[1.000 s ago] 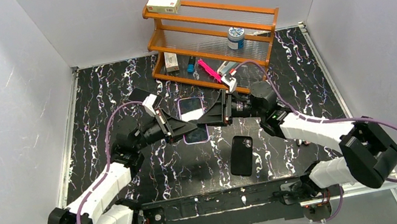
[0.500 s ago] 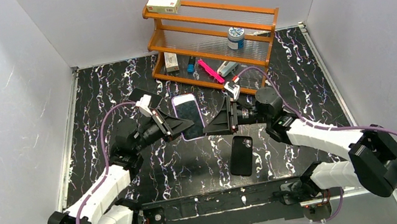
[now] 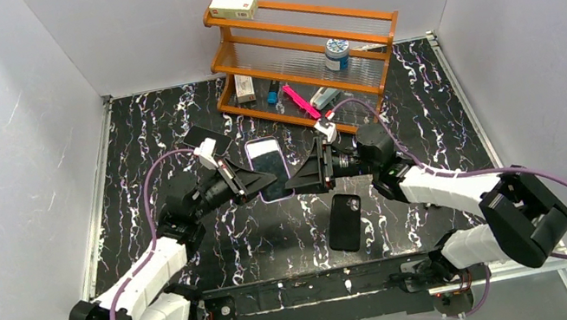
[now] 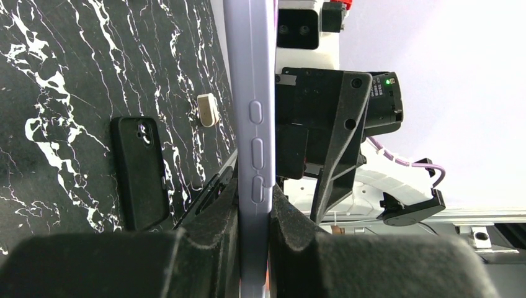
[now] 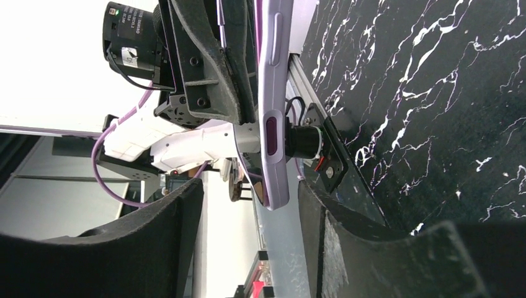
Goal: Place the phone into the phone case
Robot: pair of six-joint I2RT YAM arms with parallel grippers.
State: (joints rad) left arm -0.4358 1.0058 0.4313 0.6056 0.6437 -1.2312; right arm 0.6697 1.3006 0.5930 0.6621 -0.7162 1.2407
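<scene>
Left tool [image 4: 253,198] pinches lavender-edged phone [image 4: 249,74] (smooth, rounded); matte case [image 4: 139,174] flat.

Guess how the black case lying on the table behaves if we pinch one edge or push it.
The phone case looks thin and matte, so it is probably light and a bit flexible; an edge pinch may bend it. It lies flat on the table with rounded corners, so a push would likely slide or spin it, not tip or roll it.
</scene>
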